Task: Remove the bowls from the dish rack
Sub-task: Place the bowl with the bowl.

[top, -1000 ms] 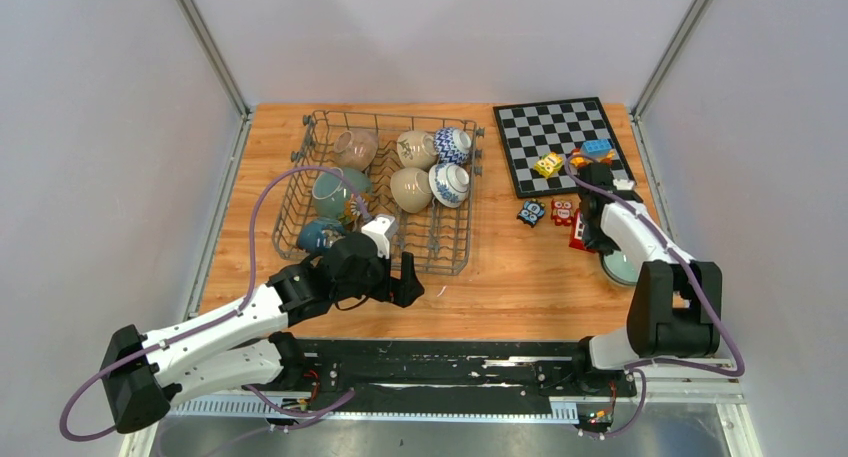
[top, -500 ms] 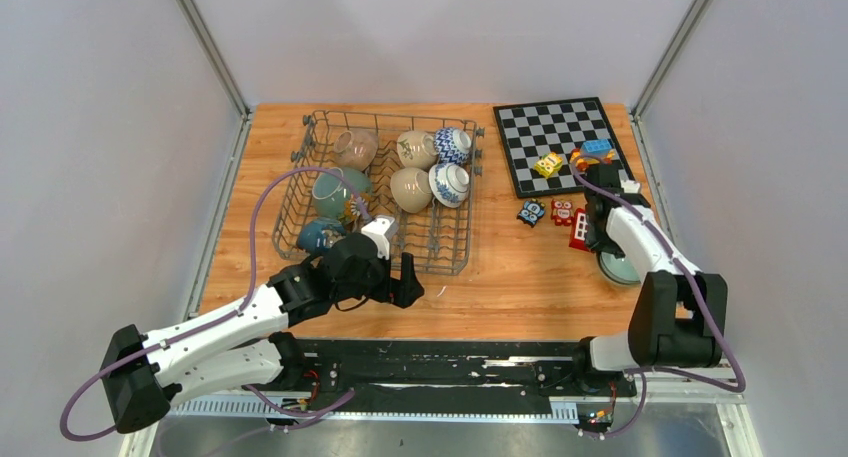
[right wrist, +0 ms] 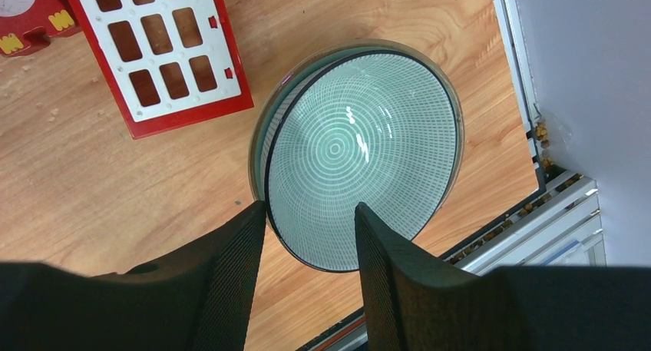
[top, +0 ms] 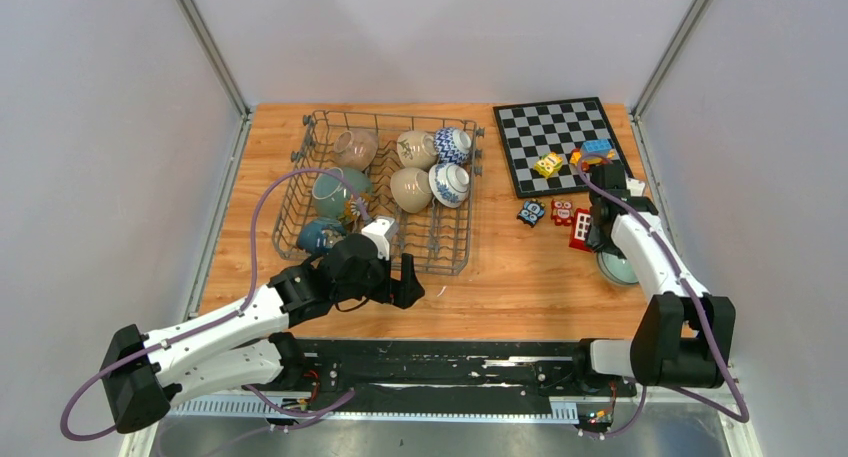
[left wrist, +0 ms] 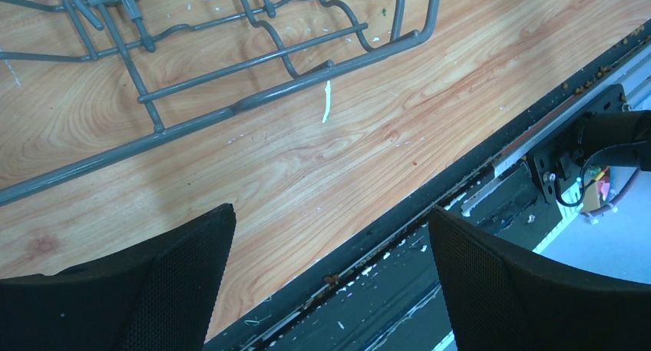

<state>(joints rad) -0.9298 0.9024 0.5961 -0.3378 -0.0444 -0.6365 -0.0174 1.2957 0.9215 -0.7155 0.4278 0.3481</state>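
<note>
The grey wire dish rack [top: 442, 257] stands at the table's left middle; its near corner shows in the left wrist view [left wrist: 253, 63]. It holds several bowls, among them a pinkish one [top: 357, 148], a blue-and-white one [top: 449, 184] and a teal one [top: 335, 194]. My left gripper [top: 410, 287] [left wrist: 330, 228] is open and empty over the table's near edge, just in front of the rack. A pale green ringed bowl [top: 620, 269] [right wrist: 361, 151] sits upright on the table at the right. My right gripper [top: 600, 242] [right wrist: 307, 213] is open above the bowl's rim, jaws apart.
A black-and-white chessboard [top: 555, 137] lies at the back right with toy bricks [top: 592, 150] on it. Small red toys [top: 562, 212] and a red-and-white grid piece [right wrist: 165, 51] lie beside the green bowl. The black rail [left wrist: 430, 266] runs along the near table edge.
My right arm's elbow has swung to the right and nearer, with the gripper staying over the green bowl. The left arm has not moved.
</note>
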